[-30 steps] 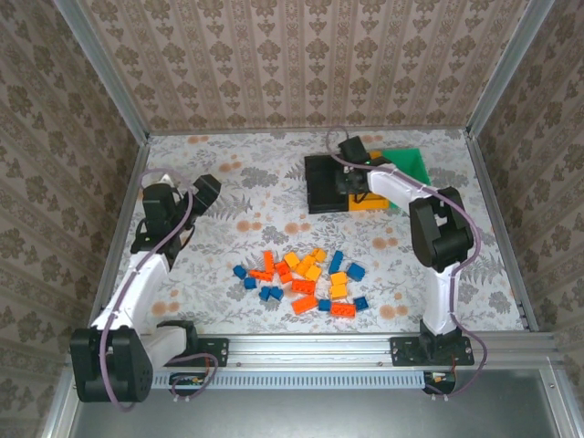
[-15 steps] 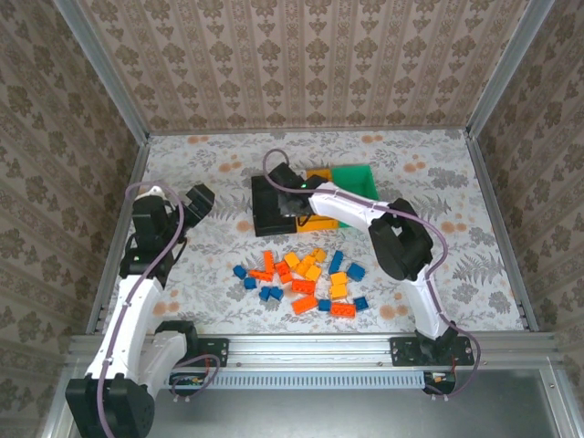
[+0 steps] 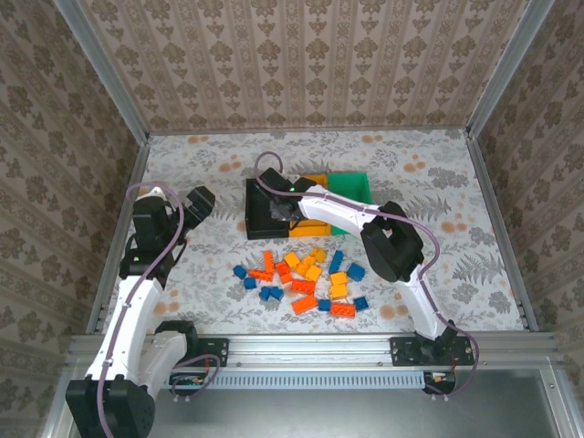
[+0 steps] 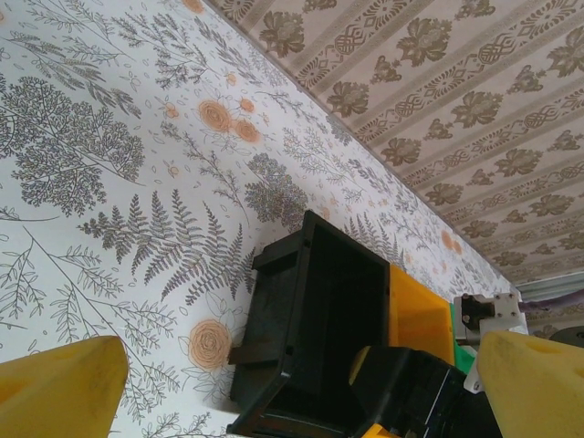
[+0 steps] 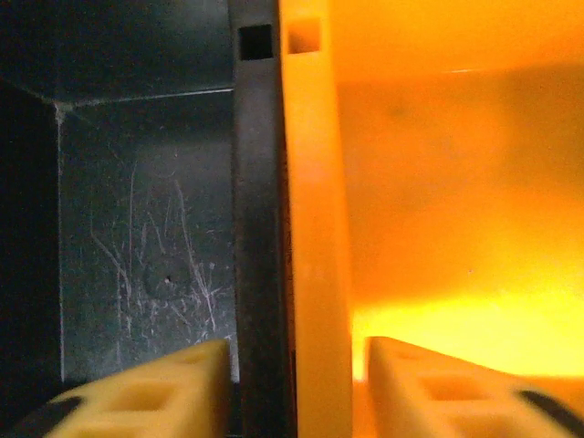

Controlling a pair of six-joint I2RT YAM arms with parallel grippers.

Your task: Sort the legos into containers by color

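Observation:
The containers stand joined in a row at mid-table: a black bin [image 3: 258,212], a yellow-orange bin [image 3: 317,182] and a green bin [image 3: 352,187]. My right gripper [image 3: 285,208] reaches down over the shared wall between the black bin [image 5: 137,228] and the yellow-orange bin [image 5: 438,182]. Its jaws [image 5: 292,365] straddle that wall, one finger in each bin, with a gap at the orange side. The legos [image 3: 306,278], in blue, orange-red and yellow-orange, lie scattered in front of the bins. My left gripper [image 3: 201,199] hovers open at the left, facing the black bin [image 4: 338,301].
Patterned walls and metal rails close in the table on three sides. Bare floral tabletop stretches left of the bins and around the brick pile. The right arm [image 3: 392,242] arches over the area right of the pile.
My right gripper has dragged the row of bins left and nearer the pile, then loosened its jaws from the shared wall. The left arm has drawn back slightly, its jaws spreading fully.

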